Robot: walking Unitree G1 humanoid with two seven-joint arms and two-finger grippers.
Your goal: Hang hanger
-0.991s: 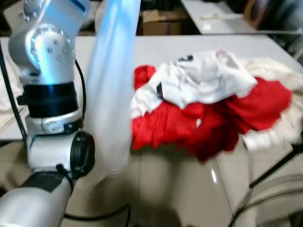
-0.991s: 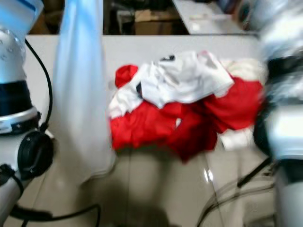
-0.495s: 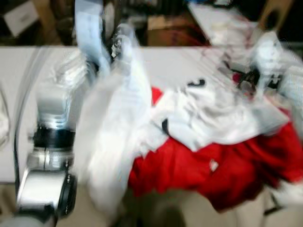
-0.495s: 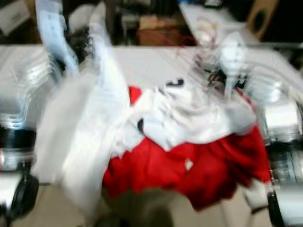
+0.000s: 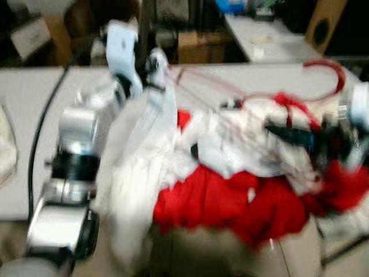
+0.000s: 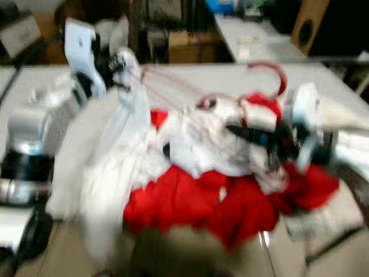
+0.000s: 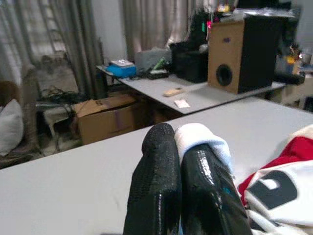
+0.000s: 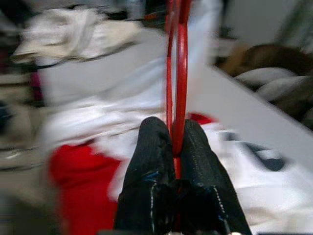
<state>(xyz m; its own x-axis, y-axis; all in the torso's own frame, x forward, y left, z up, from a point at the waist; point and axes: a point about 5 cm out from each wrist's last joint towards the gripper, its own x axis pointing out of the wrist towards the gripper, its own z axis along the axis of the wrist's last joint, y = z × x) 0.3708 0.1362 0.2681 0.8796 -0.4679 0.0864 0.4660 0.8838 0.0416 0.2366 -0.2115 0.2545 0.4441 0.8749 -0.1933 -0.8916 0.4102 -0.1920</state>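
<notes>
My left gripper is raised over the grey table, shut on a white garment that hangs down past the table's front edge. In the left wrist view white cloth sits pinched between the two black fingers. My right gripper is shut on a red hanger. In the blurred eye views that hanger is held above the clothes pile, hook up at the right, its thin arms reaching toward the white garment.
A heap of red and white clothes covers the table's middle and right. Behind it stand a cardboard box, a second table and a speaker. Beige floor lies in front.
The view has shifted and is blurred. My right arm has come in from the right with the red hanger, over the pile. The left gripper still holds the white garment.
</notes>
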